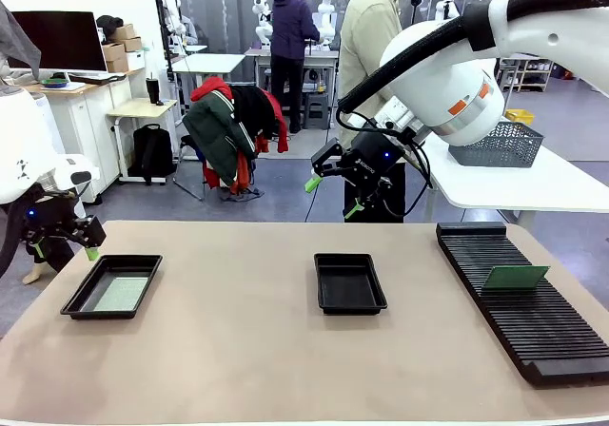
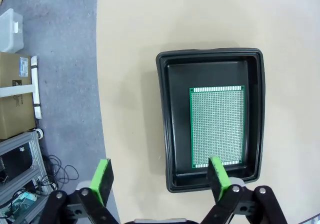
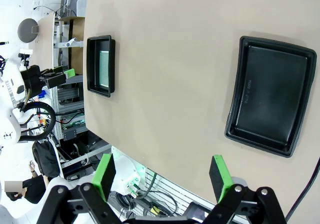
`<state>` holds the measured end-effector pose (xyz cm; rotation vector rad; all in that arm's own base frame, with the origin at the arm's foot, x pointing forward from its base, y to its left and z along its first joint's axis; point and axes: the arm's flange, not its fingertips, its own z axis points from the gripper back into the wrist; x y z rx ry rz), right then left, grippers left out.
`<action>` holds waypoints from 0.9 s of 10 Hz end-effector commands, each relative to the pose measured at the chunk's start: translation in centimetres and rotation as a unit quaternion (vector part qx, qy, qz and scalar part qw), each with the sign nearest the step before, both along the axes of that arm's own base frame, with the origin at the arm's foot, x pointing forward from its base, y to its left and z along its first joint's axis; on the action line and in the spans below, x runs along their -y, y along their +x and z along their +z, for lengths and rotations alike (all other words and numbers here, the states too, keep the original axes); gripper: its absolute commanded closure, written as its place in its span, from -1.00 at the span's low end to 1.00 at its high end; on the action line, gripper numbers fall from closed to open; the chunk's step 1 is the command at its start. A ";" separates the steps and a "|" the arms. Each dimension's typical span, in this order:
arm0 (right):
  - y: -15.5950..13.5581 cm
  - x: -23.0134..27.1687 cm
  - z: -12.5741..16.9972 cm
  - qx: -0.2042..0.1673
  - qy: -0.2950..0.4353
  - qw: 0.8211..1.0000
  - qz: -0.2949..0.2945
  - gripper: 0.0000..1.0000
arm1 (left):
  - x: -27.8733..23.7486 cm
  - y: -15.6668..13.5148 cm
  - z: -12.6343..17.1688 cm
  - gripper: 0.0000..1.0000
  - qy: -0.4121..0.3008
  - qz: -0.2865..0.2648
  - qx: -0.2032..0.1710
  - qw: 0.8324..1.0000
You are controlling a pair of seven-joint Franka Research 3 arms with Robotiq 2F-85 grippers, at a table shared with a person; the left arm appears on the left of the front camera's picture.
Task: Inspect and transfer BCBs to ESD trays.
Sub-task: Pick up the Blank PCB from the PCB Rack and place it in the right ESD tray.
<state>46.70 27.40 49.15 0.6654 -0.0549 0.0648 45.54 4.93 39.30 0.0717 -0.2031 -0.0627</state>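
Green BCB lies in the ESD tray just ahead of the spread left tool; right tool likewise spread

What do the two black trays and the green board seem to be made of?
The left tray and middle tray: likely moulded black plastic, semi-gloss, soft highlights on rounded rims. The board: probably green fibreglass circuit laminate, matte, covered in a fine hole grid.
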 end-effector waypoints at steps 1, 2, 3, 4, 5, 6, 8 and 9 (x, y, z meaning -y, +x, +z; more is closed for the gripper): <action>0.2 -0.3 0.0 0.001 -0.013 1.000 -0.012 -1.00 | -0.1 0.1 -0.1 -1.00 0.000 0.000 0.005 1.000; 0.2 -0.3 0.0 0.001 -0.013 1.000 -0.012 -1.00 | -0.1 0.1 -0.1 -1.00 0.000 0.000 0.005 1.000; 0.2 -0.3 0.0 0.001 -0.013 1.000 -0.012 -1.00 | -0.1 0.1 -0.1 -1.00 0.000 0.000 0.005 1.000; 0.2 -0.3 0.0 0.001 -0.013 1.000 -0.012 -1.00 | -0.1 0.1 -0.1 -1.00 0.000 0.000 0.005 1.000; 0.2 -0.3 0.0 0.001 -0.013 1.000 -0.012 -1.00 | -0.1 0.1 -0.1 -1.00 0.000 0.000 0.005 1.000; 0.2 -0.3 0.0 0.001 -0.013 1.000 -0.012 -1.00 | -0.1 0.1 -0.1 -1.00 0.000 0.000 0.005 1.000; 0.2 -0.3 0.0 0.001 -0.013 1.000 -0.012 -1.00 | -0.1 0.1 -0.1 -1.00 0.000 0.000 0.005 1.000; 0.2 -0.3 0.0 0.001 -0.013 1.000 -0.012 -1.00 | -0.1 0.1 -0.1 -1.00 0.000 0.000 0.005 1.000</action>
